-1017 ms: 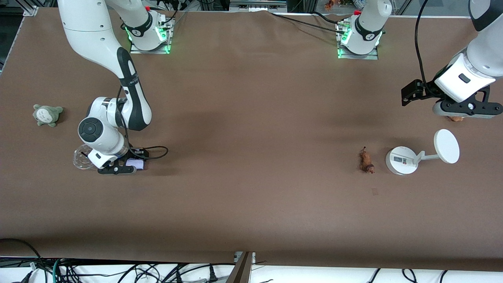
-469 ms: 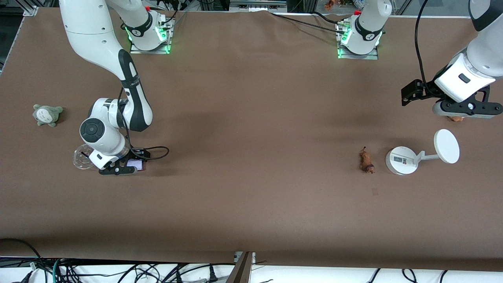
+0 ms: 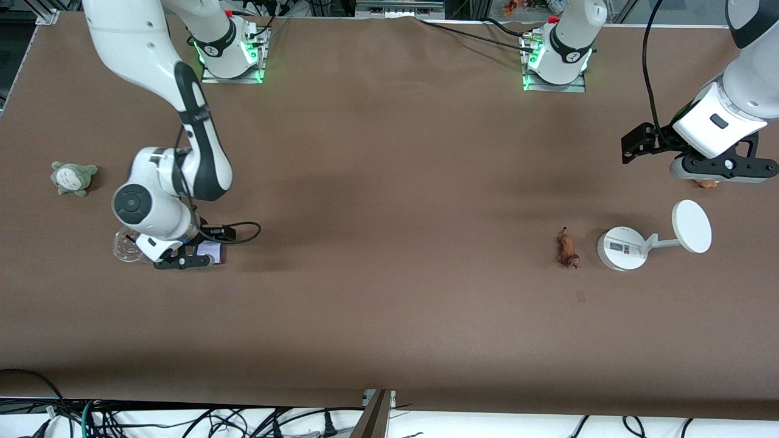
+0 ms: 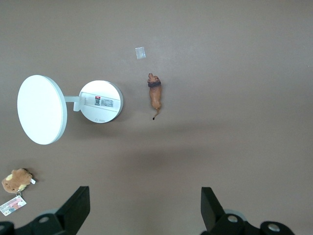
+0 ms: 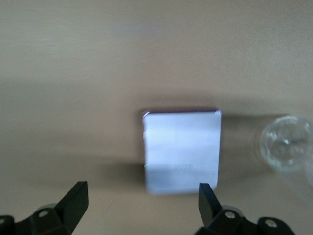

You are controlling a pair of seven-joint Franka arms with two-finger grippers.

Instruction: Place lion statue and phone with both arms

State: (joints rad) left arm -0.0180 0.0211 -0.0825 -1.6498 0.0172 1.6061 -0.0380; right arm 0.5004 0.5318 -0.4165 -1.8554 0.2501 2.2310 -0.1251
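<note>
Phone: we see the phone (image 5: 181, 151) lying flat on the table at the right arm's end, just beside a clear drinking glass (image 3: 126, 246), which sits toward that end's edge.
Phone versus jaws: in the right wrist view it lies off toward the right-hand finger, whose tip overlaps its near edge, its long axis running across the line between the fingertips.
Right gripper: the right gripper (image 3: 182, 261) hangs low over the phone, jaws spread wide and holding nothing; we judge the phone set down.
Lion statue: the lion statue (image 3: 567, 249) lies on the table toward the left arm's end, just beside the white round stand (image 3: 622, 248), with its darker head end nearer the front camera and its tail pointing toward the bases.
Left gripper: the left gripper (image 3: 723, 169) hovers over a small brown plush (image 4: 17, 179), jaws wide and empty; the arm waits.
Nearer arm: the left arm is nearer the lion, which lies well apart from its jaws.
Writing: the stand's base carries a small printed label, and the plush a tag; we cannot read either, though the label seems to include a square code.
</note>
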